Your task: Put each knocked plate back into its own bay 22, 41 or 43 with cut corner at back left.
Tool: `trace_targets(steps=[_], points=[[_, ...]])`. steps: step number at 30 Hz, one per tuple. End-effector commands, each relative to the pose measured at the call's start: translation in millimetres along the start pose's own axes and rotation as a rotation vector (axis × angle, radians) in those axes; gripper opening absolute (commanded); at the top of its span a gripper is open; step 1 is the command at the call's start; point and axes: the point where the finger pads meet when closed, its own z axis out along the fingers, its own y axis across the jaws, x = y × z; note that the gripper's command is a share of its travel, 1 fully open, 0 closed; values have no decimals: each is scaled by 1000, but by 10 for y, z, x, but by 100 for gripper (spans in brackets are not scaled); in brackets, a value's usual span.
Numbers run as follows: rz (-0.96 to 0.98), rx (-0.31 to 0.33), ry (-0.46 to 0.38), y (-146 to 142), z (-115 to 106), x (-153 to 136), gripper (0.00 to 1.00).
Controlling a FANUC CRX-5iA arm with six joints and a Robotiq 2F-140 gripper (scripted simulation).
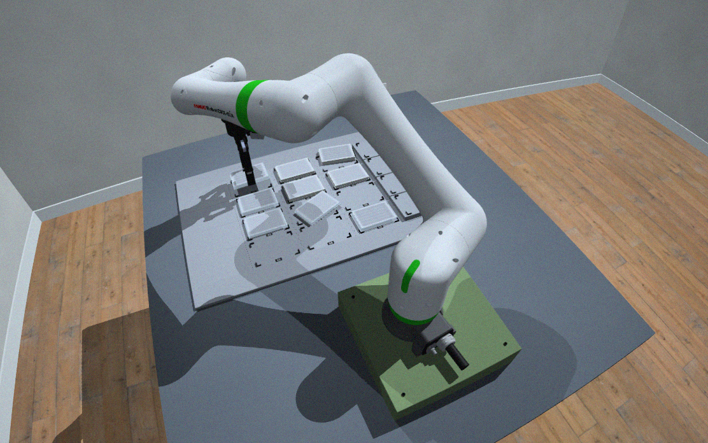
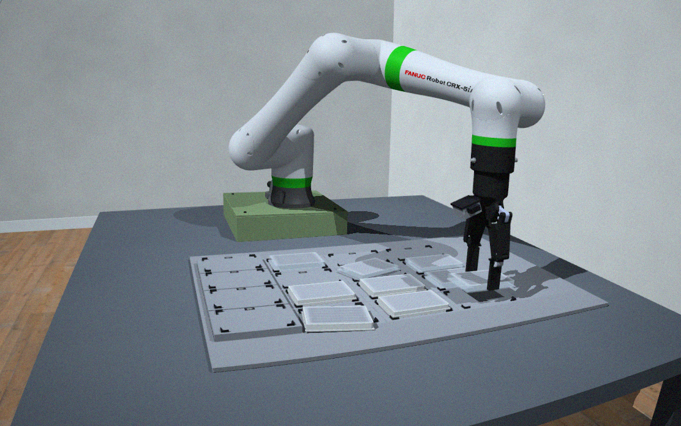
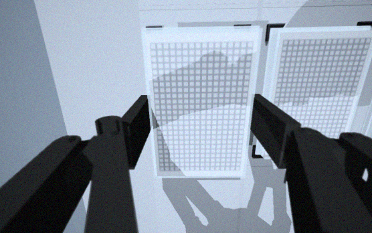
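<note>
My gripper (image 1: 249, 180) is shut on a sealed 384-well plate (image 3: 200, 100), gripping its two long sides. It holds the plate level and low over the back-left bay, bay 41 (image 2: 484, 296), and black corner pieces show just past the plate's far edge in the wrist view. The gripper also shows in the exterior view (image 2: 481, 278). A second plate (image 1: 317, 207) lies turned askew near bay 22. A third plate (image 2: 337, 317) lies slightly askew at bay 43.
Bay 31 beside the held plate holds a 384-well plate (image 3: 318, 84). Other plates sit in bays 21 (image 1: 265, 223), 32 (image 1: 303, 188), 42 (image 1: 294, 169), 33 (image 1: 347, 175) and 13 (image 1: 372, 215). Column 4's raised bays (image 1: 389, 180) are empty.
</note>
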Motion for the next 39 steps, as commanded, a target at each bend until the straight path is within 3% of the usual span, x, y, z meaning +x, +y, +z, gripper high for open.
trace_targets(steps=[1, 12, 39], points=[[0, 2, -1, -8, 32, -1, 10], [0, 2, -1, -9, 152, 0, 10], [0, 2, -1, -10, 153, 2, 10]])
